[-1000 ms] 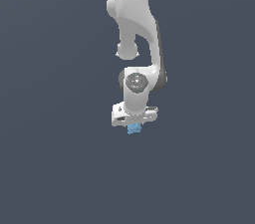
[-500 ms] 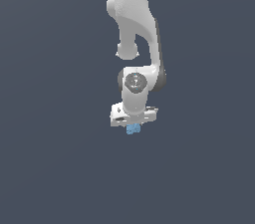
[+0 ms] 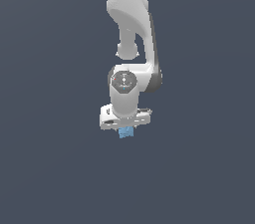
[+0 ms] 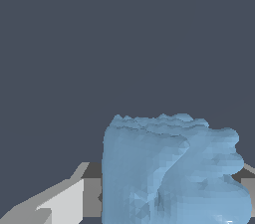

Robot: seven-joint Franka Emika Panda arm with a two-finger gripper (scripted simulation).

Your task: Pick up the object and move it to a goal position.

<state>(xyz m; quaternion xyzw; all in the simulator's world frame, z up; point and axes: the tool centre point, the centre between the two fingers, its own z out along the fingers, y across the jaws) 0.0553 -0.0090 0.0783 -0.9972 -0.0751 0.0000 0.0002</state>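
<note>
Seen in the exterior view against a plain dark slate-blue backdrop: white Panda arm (image 3: 130, 29) reaching down from the upper edge, bent at a rounded joint with a grey circular cap facing the camera, ending in the wide white hand (image 3: 126, 129) pointing downward. Small light-blue object (image 3: 126, 132) poking out just beneath the hand's pale crossbar, roughly centred under the wrist, far narrower than the hand's body. Clenched on the object, to judge by how the lump sits tucked between the fingers with nothing under it; fingers themselves mostly hidden behind the hand's body in this view. No visible surface line or shadow below, so contact with any worktop impossible to tell from here; lump appears suspended in the hand. In the wrist view: object (image 4: 172, 170) filling much of the near field, pale blue, bumpy along its upper edge, blocky with a rounded lobe bulging on one side and a shallow crease down its face. One light grey and white finger (image 4: 60, 203) showing beside the lump, a sliver of grey on the opposite side at the frame's edge, both close against it. Remaining background uniform dark slate-blue, featureless.
</note>
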